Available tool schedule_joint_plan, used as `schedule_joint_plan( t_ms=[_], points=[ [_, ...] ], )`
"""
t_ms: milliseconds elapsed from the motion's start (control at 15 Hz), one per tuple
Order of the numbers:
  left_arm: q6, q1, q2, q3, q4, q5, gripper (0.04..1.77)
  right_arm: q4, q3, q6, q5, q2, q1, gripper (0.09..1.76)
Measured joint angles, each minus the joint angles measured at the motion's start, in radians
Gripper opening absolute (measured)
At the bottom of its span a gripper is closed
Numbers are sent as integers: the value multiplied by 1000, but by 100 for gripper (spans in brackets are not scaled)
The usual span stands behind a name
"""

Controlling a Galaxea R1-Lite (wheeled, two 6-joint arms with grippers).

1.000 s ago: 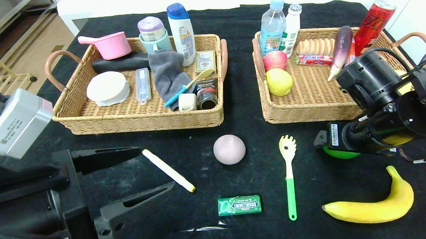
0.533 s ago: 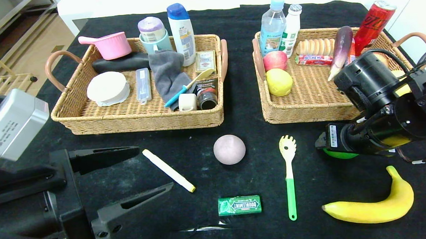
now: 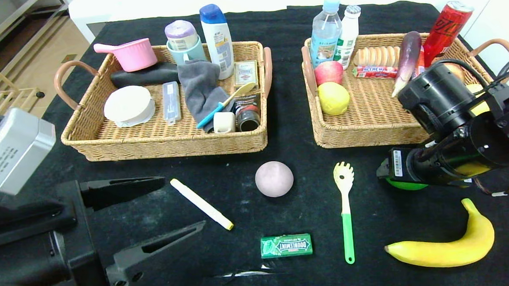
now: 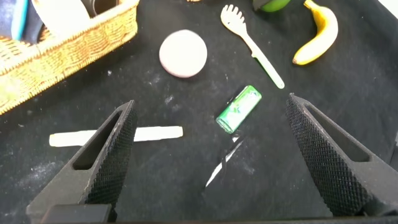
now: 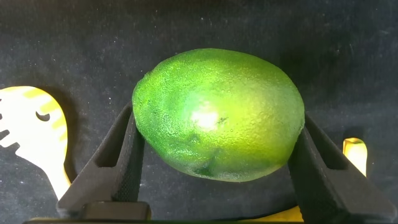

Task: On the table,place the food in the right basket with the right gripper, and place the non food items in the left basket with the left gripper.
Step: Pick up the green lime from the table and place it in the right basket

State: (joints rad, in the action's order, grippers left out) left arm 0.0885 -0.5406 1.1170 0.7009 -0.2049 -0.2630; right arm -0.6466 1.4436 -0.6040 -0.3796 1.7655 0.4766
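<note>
My right gripper (image 3: 402, 179) is shut on a green lime (image 5: 217, 115) low over the black table, just in front of the right basket (image 3: 367, 135); in the head view only an edge of the lime (image 3: 407, 184) shows under the wrist. My left gripper (image 3: 184, 202) is open and empty at the front left, near a white stick (image 3: 201, 203). On the table lie a pale pink ball (image 3: 274, 179), a green gum pack (image 3: 286, 245), a green-handled pasta spoon (image 3: 345, 208) and a banana (image 3: 447, 246). The left basket (image 3: 171, 143) holds non-food items.
The right basket holds bottles, a red can, an apple, a lemon, an eggplant and biscuits. The left basket holds a pink pot, a cloth, shampoo, a cup and several small items. A shiny scrap (image 3: 244, 273) lies near the front edge.
My left gripper has stayed almost still at the front left. The right gripper with the lime has barely moved.
</note>
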Motion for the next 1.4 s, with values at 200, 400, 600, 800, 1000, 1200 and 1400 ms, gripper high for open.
schedule_joint_plan(
  t_ms=[200, 400, 600, 800, 1000, 1200, 1400],
  points=[
    [-1, 2, 2, 5, 1, 4, 172, 0, 0, 0, -1, -1, 3, 135],
    [-9, 4, 3, 8, -14, 36, 172, -7, -2, 0, 0, -24, 21, 135],
    [-10, 4, 1, 3, -18, 35, 172, -7, -21, 8, -2, -82, 43, 135],
    [-10, 4, 1, -1, -18, 36, 172, -7, -37, 44, -6, -157, 62, 135],
    [-17, 4, 6, 3, -16, 43, 172, -1, -26, 83, -9, -208, 71, 135],
    [-37, 4, 9, 11, -15, 45, 172, 1, 40, 116, -9, -216, 57, 135],
    [-41, 4, 12, 20, -4, 54, 172, 3, 156, 155, -10, -174, 18, 135]
  ],
)
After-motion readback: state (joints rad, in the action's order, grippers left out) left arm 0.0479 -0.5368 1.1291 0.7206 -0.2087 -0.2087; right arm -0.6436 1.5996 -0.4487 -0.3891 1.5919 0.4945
